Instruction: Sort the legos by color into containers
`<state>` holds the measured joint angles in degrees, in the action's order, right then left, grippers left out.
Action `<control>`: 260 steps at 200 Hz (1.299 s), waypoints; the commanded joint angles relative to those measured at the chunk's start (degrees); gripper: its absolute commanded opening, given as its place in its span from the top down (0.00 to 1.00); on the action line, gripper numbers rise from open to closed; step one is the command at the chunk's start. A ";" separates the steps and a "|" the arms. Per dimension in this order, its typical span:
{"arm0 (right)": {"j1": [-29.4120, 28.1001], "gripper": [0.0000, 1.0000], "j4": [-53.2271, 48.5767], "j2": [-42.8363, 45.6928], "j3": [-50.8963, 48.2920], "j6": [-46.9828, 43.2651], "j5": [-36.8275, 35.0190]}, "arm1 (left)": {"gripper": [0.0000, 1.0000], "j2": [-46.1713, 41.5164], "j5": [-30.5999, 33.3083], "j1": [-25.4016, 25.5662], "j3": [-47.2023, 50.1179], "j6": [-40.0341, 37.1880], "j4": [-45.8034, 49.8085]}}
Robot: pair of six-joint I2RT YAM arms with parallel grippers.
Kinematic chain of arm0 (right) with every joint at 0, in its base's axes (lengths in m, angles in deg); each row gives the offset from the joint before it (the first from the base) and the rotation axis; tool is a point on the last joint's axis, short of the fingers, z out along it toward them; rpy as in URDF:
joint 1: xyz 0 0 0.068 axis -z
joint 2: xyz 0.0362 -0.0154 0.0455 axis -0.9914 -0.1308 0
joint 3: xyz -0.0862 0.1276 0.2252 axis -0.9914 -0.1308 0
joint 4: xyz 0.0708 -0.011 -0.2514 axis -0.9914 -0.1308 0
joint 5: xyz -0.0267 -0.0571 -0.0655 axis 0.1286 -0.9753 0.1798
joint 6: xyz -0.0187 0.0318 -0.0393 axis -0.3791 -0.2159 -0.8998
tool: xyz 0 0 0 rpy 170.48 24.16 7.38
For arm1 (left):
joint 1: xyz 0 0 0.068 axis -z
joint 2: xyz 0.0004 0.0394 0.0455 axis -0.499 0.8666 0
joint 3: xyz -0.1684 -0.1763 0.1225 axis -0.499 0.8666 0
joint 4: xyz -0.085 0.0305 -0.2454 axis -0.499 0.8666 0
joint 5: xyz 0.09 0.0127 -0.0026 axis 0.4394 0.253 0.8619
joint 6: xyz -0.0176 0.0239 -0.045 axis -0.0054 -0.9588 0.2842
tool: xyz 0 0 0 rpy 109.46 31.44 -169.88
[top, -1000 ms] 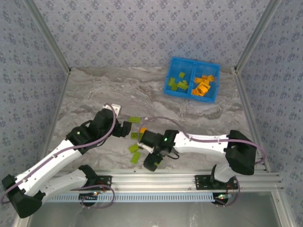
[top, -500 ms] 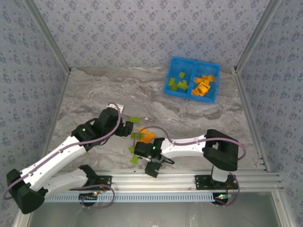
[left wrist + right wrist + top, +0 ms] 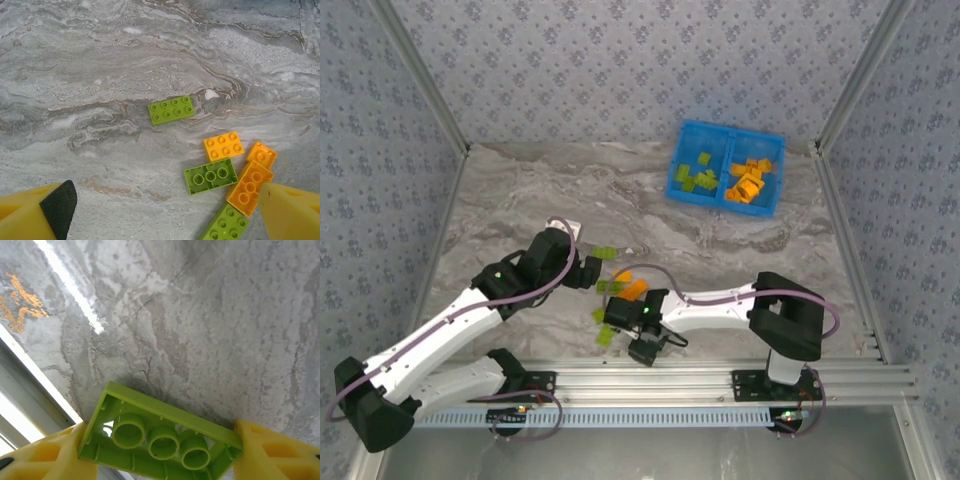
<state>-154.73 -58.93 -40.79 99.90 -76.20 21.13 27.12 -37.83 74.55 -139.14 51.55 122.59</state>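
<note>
Legos (image 3: pixel 210 176) lie loose beneath the wide left end effector (image 3: pixel 162 212). Close up, the right end effector (image 3: pixel 160 452) pinches an upturned lime brick (image 3: pixel 160 432).

The tabletop (image 3: pixel 100 60) is grey marble, streaked white with brownish veins, and the walls (image 3: pixel 620 60) wear blue-grey paper in a small repeating floral print. The tray (image 3: pixel 675 172) is bright blue, holding lime-green legos (image 3: pixel 697 172) on one side and orange legos (image 3: pixel 750 182) on the other. A lime-green brick (image 3: pixel 150 415) sits between the right gripper's (image 3: pixel 160 460) yellow fingers (image 3: pixel 272 452). Ahead of the left gripper's (image 3: pixel 165 215) yellow fingers (image 3: pixel 292 212), one black-padded, lie loose pieces (image 3: pixel 224 146) in lime green and orange. The arms (image 3: pixel 450 325) are white and black, trailed by purple cables (image 3: pixel 720 297).
</note>
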 commanded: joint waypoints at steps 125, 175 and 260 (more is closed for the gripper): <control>36.42 0.48 17.26 8.99 15.90 5.85 -21.48 | 0.04 -0.99 -2.18 -0.24 0.30 0.23 -4.48; 48.48 0.49 10.78 -17.62 44.17 4.93 -22.46 | 0.03 -5.08 -7.37 -0.06 3.32 2.15 -5.80; 51.82 0.19 -2.39 -34.93 71.57 2.60 -19.36 | 0.01 -7.41 -5.30 0.02 6.07 5.18 -3.11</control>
<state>-102.65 -57.07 -78.41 167.66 -72.55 0.83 19.74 -43.71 74.55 -134.01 54.96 118.48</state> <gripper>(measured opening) 0.789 0.981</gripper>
